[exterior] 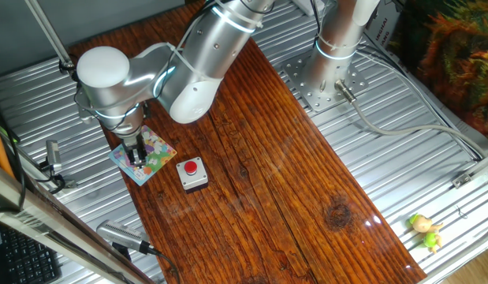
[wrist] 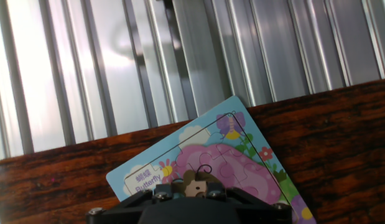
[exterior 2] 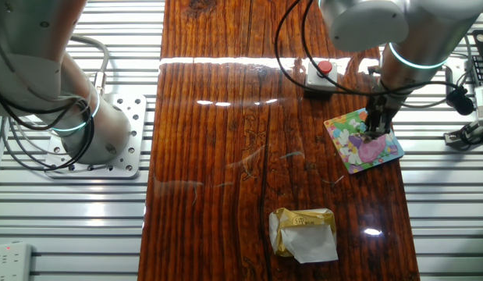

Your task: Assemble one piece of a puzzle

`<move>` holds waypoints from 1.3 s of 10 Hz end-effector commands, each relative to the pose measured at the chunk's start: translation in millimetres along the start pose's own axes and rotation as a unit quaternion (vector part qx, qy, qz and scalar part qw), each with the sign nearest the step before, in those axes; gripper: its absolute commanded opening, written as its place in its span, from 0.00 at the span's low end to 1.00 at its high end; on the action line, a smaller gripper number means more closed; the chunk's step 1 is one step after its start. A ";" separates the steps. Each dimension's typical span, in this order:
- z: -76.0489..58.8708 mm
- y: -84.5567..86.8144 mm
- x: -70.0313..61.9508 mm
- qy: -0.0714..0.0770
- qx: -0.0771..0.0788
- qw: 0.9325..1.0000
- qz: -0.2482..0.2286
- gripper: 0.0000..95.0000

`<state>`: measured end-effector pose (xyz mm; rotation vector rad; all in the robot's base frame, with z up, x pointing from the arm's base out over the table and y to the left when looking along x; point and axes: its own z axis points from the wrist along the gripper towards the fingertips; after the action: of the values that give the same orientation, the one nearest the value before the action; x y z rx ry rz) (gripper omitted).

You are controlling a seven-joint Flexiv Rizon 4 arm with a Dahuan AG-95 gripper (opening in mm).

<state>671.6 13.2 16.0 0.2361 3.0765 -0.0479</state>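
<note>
The small flat square puzzle (exterior: 144, 154) with its pastel cartoon picture lies near the edge of the brown wooden tabletop (exterior: 267, 173). The tool (exterior 2: 375, 134) is right down on it. Press softly and straight so the little piece sits flat. I can see the piece, and how wide the tool is.

Two fixed cameras look steeply down on the wooden table (exterior: 267, 158) from opposite sides, both showing the puzzle (exterior: 153, 154) near its edge, while the hand camera looks closely down on that same puzzle.
</note>
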 end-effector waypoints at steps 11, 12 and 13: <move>-6.7 0.6 0.5 0.009 0.000 0.967 -0.254 0.00; -7.0 0.6 0.5 0.008 0.000 0.964 -0.267 0.00; -7.4 0.7 0.6 0.006 0.001 0.956 -0.295 0.00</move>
<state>670.8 14.3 22.9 -0.5859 3.0561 -0.0658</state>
